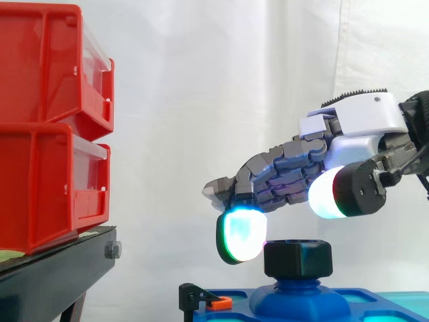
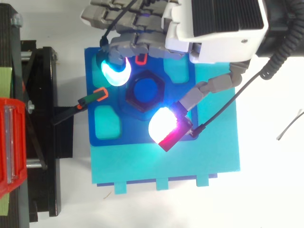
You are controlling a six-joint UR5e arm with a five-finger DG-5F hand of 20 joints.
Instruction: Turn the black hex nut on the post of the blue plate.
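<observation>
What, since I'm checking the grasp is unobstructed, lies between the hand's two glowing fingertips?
In the top view, the black hex nut on its blue post lies between the fingertips of the hand; nothing else.

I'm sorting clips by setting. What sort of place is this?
Probably a robotics lab test bench: a white curtain backs the work, red bins sit stacked on a black stand, and a robot hand hovers over a black hex nut on a blue plate.

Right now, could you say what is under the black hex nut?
The black hex nut sits on a domed blue boss of the blue plate. The post shows through its bore; its lower part is visible below the nut.
</observation>
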